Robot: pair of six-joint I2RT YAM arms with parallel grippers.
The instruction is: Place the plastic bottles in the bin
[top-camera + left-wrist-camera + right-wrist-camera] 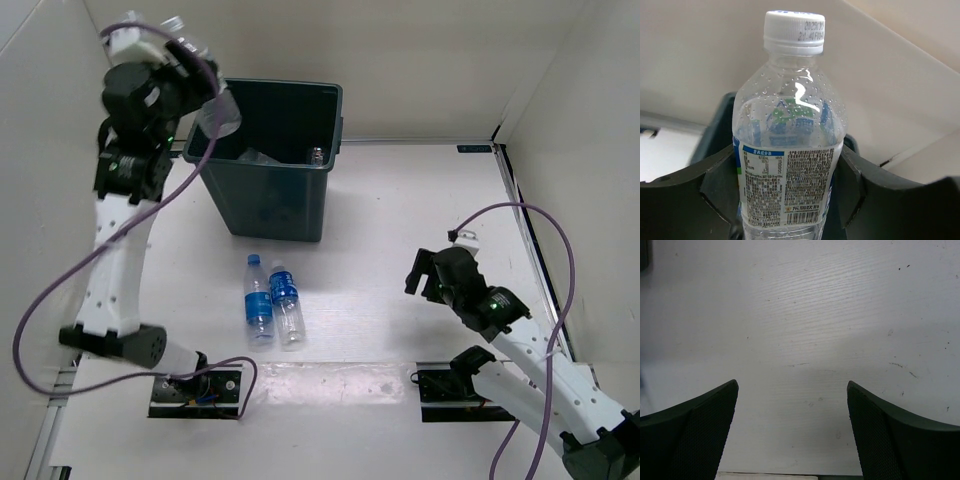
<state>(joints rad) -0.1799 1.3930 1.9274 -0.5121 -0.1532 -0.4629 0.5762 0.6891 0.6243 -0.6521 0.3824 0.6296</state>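
Two bottles (272, 303), both blue-labelled, lie side by side on the worktop (400, 200) just in front of the bin (268, 205) in the top view. Another clear bottle (318, 155) rests inside the bin near its right wall. The left claw (205, 90) is raised at the bin's left rim, pinching a held bottle (221, 117) that hangs over the opening. The right claw (425, 272) sits low, well apart from the bin.

From the left wrist, the held bottle (790, 165) stands white cap up, its label clamped between both dark fingers (715, 175), with the bin (720, 120) behind it.

From the right wrist, the right claw (792, 430) is spread wide over bare worktop (805, 315), gripping nothing.
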